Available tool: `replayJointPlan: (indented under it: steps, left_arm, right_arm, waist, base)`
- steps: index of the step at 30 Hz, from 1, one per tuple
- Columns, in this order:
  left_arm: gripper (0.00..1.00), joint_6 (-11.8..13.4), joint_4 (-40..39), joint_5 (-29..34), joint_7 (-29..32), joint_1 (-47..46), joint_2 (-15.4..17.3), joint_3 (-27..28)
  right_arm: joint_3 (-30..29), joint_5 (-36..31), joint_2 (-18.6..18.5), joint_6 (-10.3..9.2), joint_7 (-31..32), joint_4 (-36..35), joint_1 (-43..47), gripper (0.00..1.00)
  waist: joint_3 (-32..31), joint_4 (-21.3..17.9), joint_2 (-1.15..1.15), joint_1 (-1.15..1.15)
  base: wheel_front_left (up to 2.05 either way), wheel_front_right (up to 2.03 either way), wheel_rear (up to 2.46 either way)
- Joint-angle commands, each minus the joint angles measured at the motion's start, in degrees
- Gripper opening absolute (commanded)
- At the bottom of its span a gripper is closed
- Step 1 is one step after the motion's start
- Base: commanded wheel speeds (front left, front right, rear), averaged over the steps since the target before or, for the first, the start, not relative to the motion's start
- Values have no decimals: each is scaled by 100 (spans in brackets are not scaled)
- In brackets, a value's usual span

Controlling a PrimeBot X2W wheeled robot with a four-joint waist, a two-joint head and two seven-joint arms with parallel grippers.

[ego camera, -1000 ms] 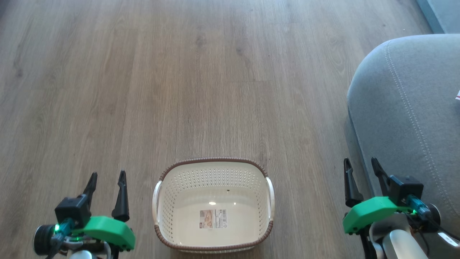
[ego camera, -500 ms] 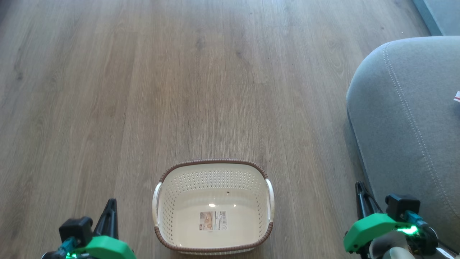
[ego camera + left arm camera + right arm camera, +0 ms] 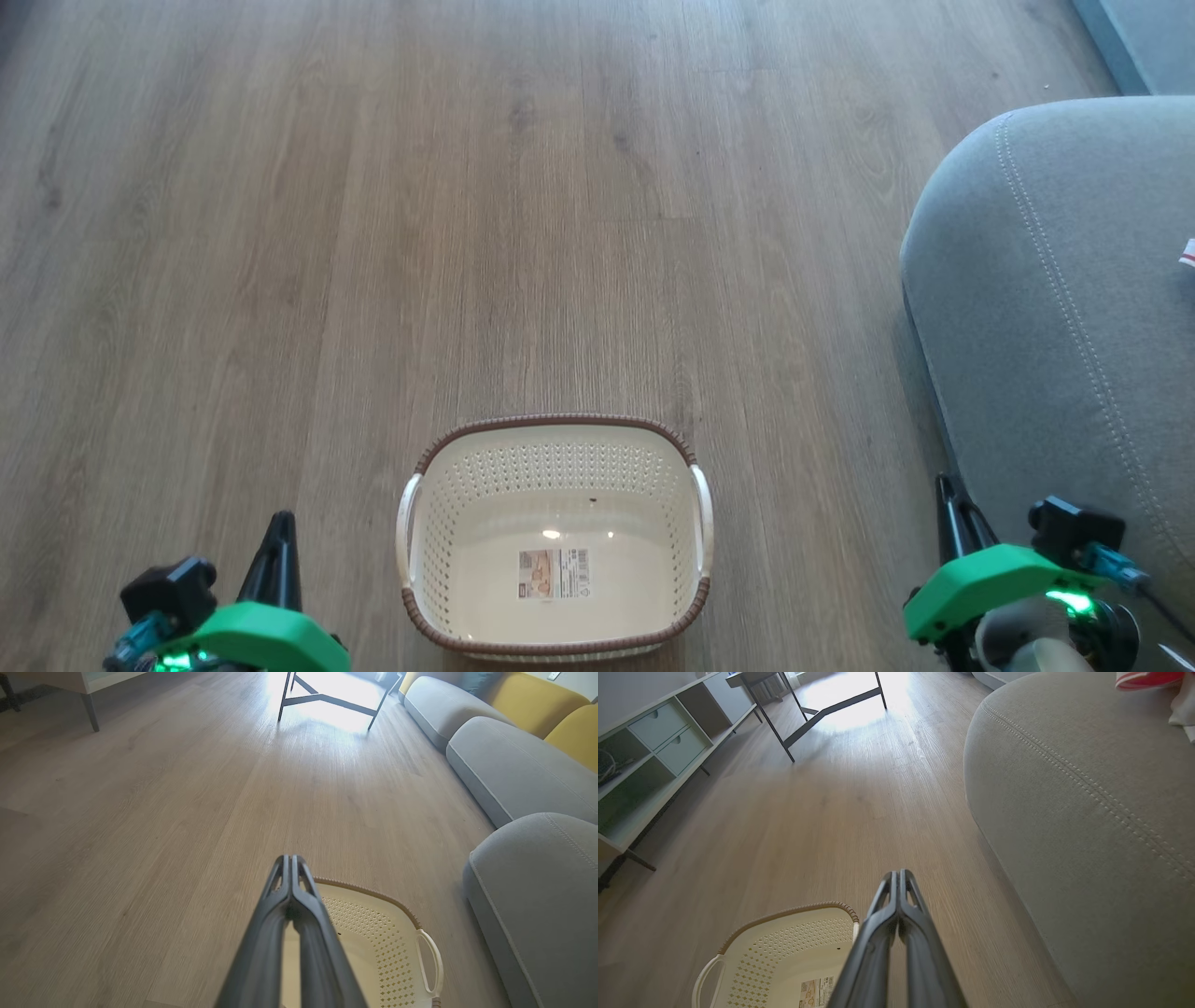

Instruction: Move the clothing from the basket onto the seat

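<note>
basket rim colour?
The rim is brown with a woven look, on a cream-white basket; head view shows it best.

You see the basket (image 3: 560, 462) in cream-white, its walls dotted with rows of small holes, its rim brown with a woven look. The label (image 3: 554, 571) on its floor is white with beige and black print. The seat (image 3: 1055, 373) is plain grey with a pale line of stitching (image 3: 1051, 271). The clothing (image 3: 1148, 677) is bright red with white. The floor (image 3: 373, 233) shows grey-brown wood grain. The left gripper (image 3: 280, 518) and the right gripper (image 3: 948, 483) are black at the tips, bright green behind.
</note>
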Motion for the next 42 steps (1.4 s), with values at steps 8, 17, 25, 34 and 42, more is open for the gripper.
replayJointPlan:
  steps: [8,17,25,34,42]
  left_arm:
    - [0,-20,-259,-685,163,-329,20,89]
    - [0,-27,-301,-1298,314,-388,22,119]
    - [0,-33,-338,-1846,449,-442,24,146]
    - [0,-40,-379,-2459,601,-502,25,176]
    - [0,-46,-416,-3007,736,-555,27,203]
  right_arm:
    - [-107,646,-6,9,163,-261,-255,0]
    - [-178,1214,-6,12,311,-316,-274,0]
    - [-243,1719,-4,14,443,-366,-291,0]
    - [-316,2285,-2,17,593,-421,-310,0]
    - [-383,2788,0,20,727,-471,-327,0]
  waist:
    - [-7,6,0,0]
    - [-14,13,0,0]
    - [-20,18,0,0]
    - [-27,25,0,0]
    - [-34,30,0,0]
  base:
    - [0,0,0]
    - [0,0,0]
    - [0,0,0]
    - [0,0,0]
    - [0,0,0]
